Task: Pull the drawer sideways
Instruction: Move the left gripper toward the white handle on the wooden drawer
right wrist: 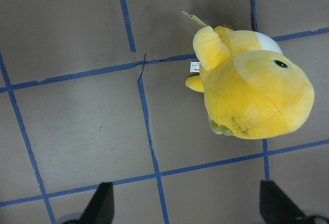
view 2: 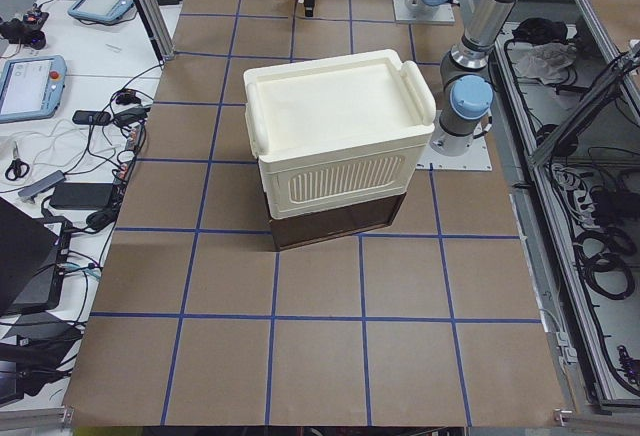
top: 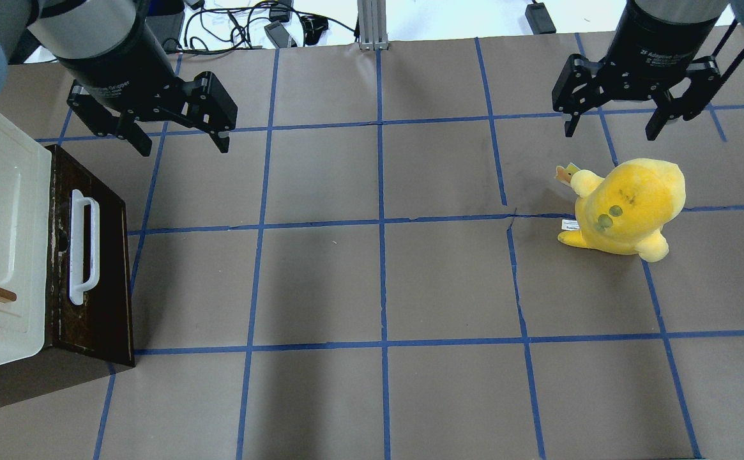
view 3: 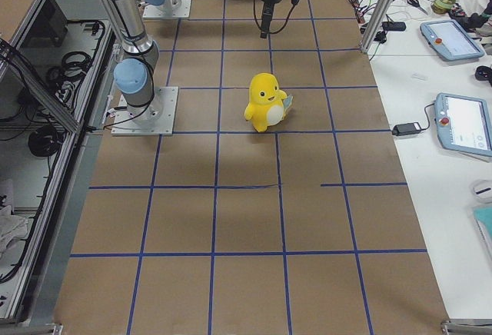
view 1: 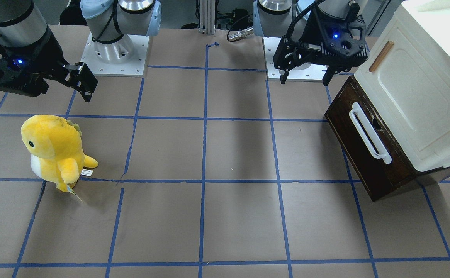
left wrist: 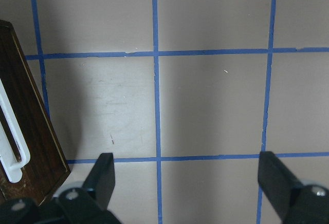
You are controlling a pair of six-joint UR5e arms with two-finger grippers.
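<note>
The drawer (view 1: 365,154) has a dark brown front and a white bar handle (view 1: 369,133). It sits shut at the bottom of a cream cabinet (view 1: 414,88), and its inside is hidden. It also shows in the overhead view (top: 106,268) and at the left edge of the left wrist view (left wrist: 23,126). My left gripper (top: 184,148) is open and empty. It hangs above the table beside the drawer's far end, apart from the handle. My right gripper (top: 609,131) is open and empty, far off at the other side.
A yellow plush toy (top: 627,204) stands on the brown table under my right gripper and shows in the right wrist view (right wrist: 252,90). The cabinet door carries a slim wooden handle (view 1: 381,56). Blue tape lines grid the table. Both arm bases stand at the robot-side edge.
</note>
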